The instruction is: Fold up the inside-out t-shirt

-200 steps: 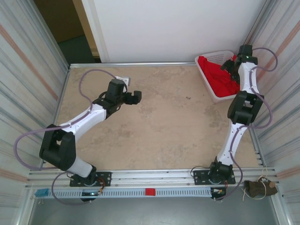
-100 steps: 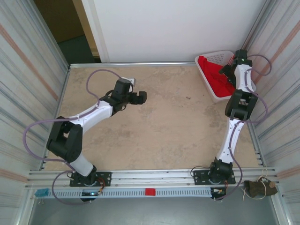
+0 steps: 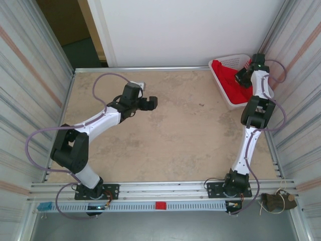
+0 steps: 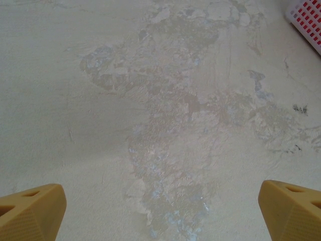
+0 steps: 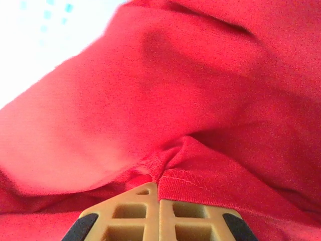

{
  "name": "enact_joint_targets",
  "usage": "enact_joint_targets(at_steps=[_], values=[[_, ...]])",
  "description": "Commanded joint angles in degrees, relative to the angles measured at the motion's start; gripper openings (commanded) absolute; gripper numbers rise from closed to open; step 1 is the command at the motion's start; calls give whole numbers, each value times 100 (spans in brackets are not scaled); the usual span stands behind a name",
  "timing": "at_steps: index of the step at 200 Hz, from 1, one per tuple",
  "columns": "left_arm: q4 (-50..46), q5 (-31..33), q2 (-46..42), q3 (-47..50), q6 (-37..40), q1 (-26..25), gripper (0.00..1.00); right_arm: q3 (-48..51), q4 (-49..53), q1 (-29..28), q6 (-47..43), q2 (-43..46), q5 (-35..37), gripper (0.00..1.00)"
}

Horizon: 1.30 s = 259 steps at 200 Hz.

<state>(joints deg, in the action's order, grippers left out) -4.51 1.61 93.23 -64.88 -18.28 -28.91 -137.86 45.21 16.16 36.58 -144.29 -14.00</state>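
The inside-out t-shirt (image 3: 231,80) is a bright red heap lying in the white basket (image 3: 226,62) at the table's far right corner. My right gripper (image 3: 242,76) reaches down into the basket. In the right wrist view its tan fingers (image 5: 135,211) are pressed together, with a stitched fold of the red cloth (image 5: 170,160) pinched at their tips. My left gripper (image 3: 149,103) hovers over the bare tabletop left of centre, its jaws wide apart. In the left wrist view the tan fingertips (image 4: 32,208) frame nothing but the mottled table surface.
Corrugated metal walls (image 3: 30,75) close in both sides of the table. A white panel stands behind the back edge. The basket corner (image 4: 306,20) shows at the upper right of the left wrist view. A rail (image 3: 160,193) with the arm bases runs along the near edge.
The right gripper has sunk deeper into the basket and closed on the red cloth. The left arm stretched a little further right, then held still with its jaws open.
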Motion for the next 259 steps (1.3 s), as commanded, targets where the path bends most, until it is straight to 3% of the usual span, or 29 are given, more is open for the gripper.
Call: enact_joint_targets(at_steps=[1, 41, 82, 108, 176, 236, 259], values=[[-54, -66, -37, -186, -44, -27, 99, -145, -720, -40, 44, 1186, -753, 0], [-94, -66, -184, -313, 3, -27, 99, -339, -1405, -362, 256, 2499, -1447, 0], [-90, -2, -379, -570, 184, -27, 99, -733, -1811, -1310, 296, 3520, -2002, 0], [186, -230, -495, -662, 139, -27, 99, -768, -1966, -1959, 212, 3907, -1969, 0], [1868, -822, -742, -113, -21, -478, 99, -751, -1889, -3031, 263, 3911, -1964, 0], [2795, -1465, -412, 149, -568, -564, 99, -841, -2203, -3354, 701, 3701, -2105, 0], [2850, -1822, -200, 84, -686, -559, 88, -909, -2174, -3356, 710, 3703, -2054, 0]])
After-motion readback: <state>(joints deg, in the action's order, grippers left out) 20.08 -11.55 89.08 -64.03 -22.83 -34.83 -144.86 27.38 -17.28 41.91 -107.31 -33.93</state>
